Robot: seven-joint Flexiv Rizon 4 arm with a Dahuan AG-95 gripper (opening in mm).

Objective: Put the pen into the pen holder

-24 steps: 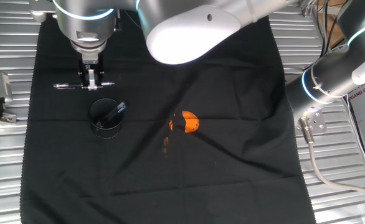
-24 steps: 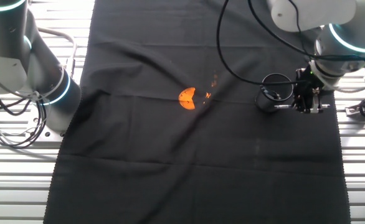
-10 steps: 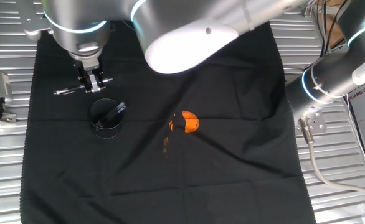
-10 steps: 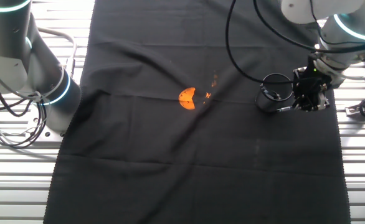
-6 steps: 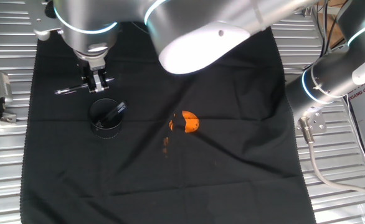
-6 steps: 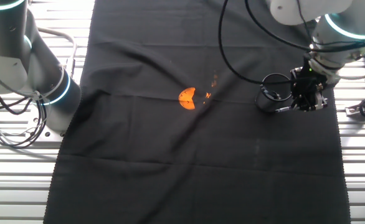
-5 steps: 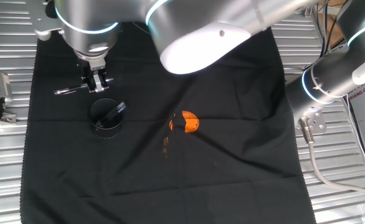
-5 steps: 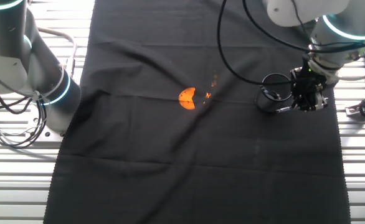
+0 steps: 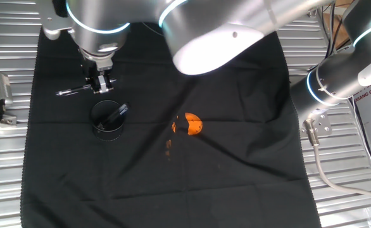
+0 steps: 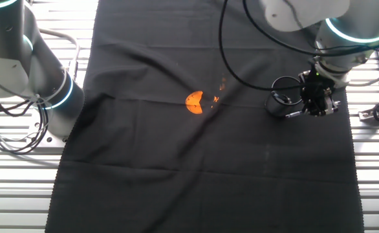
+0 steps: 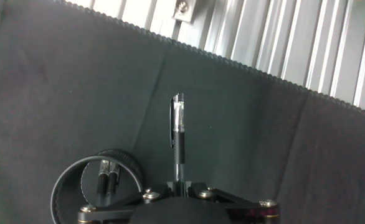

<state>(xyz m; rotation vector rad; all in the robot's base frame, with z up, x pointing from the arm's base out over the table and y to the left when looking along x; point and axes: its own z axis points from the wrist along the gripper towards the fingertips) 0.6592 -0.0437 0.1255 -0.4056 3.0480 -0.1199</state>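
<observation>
1. Pincer (image 9: 100, 84) sits at the upper left of one fixed view, its fingers clamped on the pen (image 9: 71, 92), which sticks out to the left as a thin silvery line tilted slightly down at its far end.
2. From the other fixed view the pincer (image 10: 318, 107) is at the right of the frame, with the pen (image 10: 293, 114) showing as a short pale glint at its lower left.
3. Seen from the hand view, the pen (image 11: 178, 140) runs straight up from between the closed jaws near the bottom edge, its clear clipped end toward the frame's centre.
4. Black pen holder (image 9: 107, 121) stands just below the pincer in one fixed view, with a dark stick (image 9: 116, 114) leaning inside it.
5. At the lower left of the hand view, the pen holder (image 11: 64, 183) rim lies just left of the pen.
6. Orange object (image 9: 192, 124) lies near the middle of the black cloth (image 9: 236, 164), well apart from the holder.
7. Ribbed metal table (image 9: 2, 164) shows around the cloth edges.
</observation>
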